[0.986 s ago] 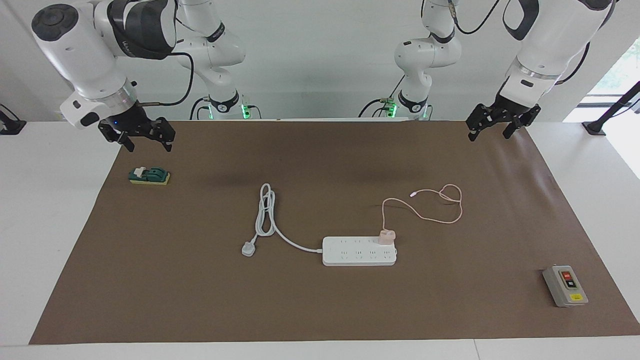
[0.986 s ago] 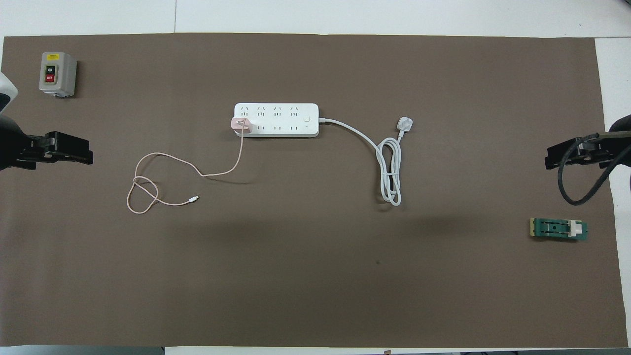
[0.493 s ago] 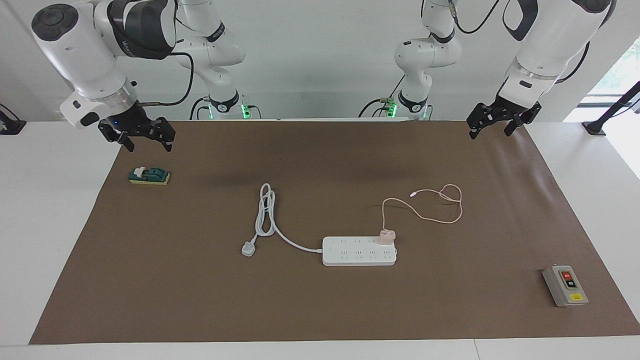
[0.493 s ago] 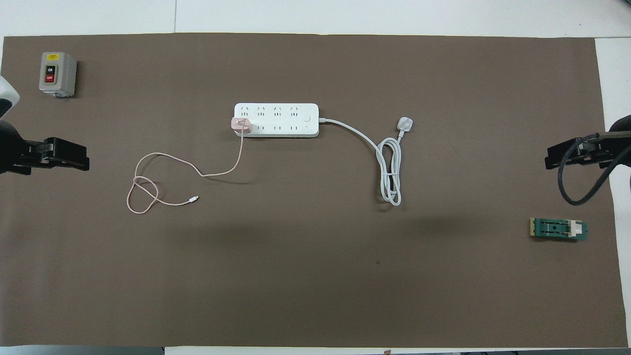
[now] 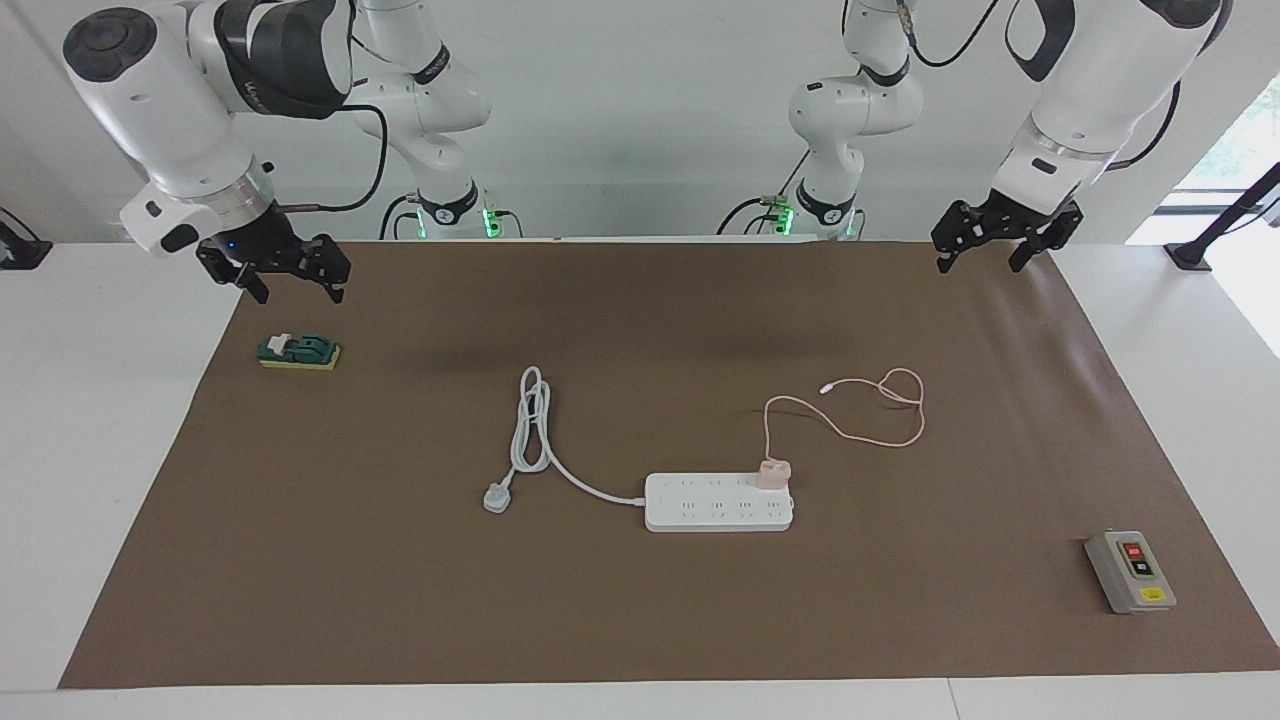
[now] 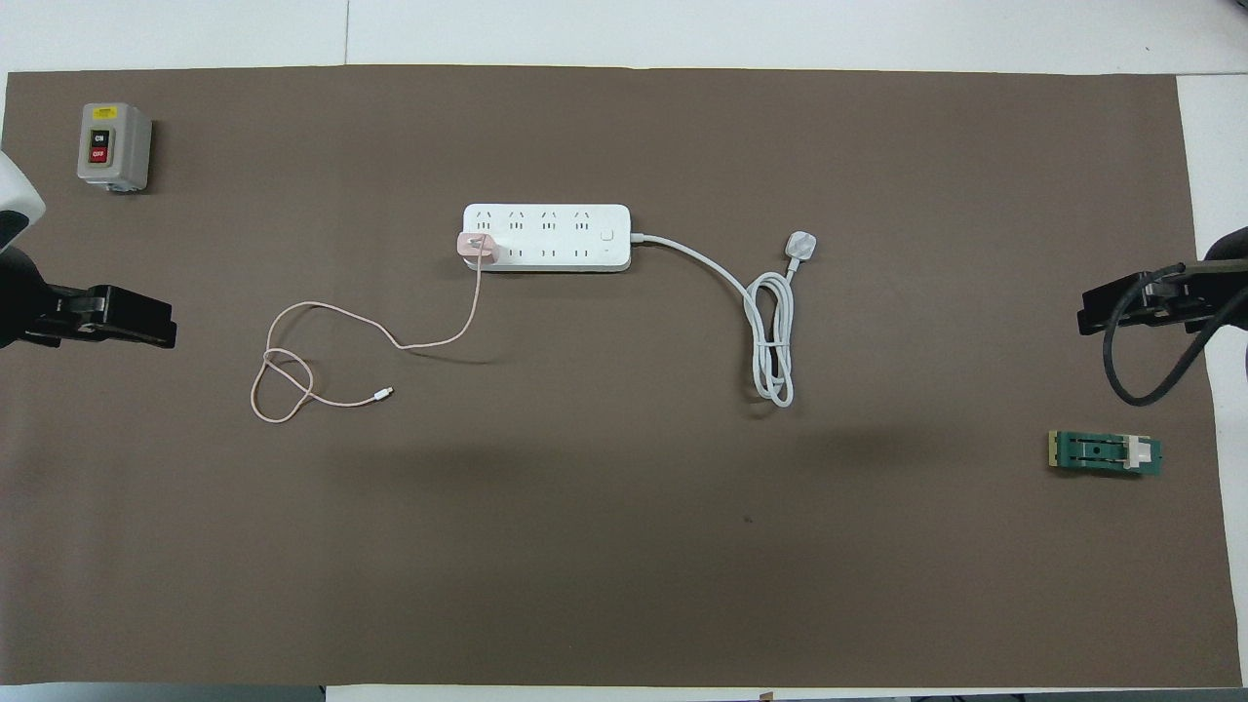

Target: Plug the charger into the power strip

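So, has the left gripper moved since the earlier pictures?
Yes. The left gripper drew back slightly toward the robots, judged against the mat's edge.

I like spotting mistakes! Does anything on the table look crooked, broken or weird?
Nothing stands out. The charger sits on the strip at its end socket, its cable lying loose on the mat. Left gripper and right gripper hang open and hold nothing.
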Controlling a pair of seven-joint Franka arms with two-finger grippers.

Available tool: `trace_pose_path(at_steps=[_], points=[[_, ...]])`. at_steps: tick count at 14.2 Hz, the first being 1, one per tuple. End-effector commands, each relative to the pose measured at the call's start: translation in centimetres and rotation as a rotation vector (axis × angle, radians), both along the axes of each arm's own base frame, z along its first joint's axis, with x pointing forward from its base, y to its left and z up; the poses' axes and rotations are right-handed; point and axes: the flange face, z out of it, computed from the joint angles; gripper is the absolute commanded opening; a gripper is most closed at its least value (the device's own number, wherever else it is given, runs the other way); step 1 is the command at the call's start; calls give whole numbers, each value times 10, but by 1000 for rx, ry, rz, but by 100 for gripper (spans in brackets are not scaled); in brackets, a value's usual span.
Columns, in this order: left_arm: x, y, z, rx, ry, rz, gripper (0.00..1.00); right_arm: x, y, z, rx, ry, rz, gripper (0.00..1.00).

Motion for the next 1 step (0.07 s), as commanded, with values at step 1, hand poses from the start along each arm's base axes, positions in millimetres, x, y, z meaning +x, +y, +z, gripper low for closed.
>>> trace_pose_path(at_steps=[1], points=[[-8, -1, 3, 14, 8, -17, 100, -4, -2, 5, -8, 4, 22, 100]])
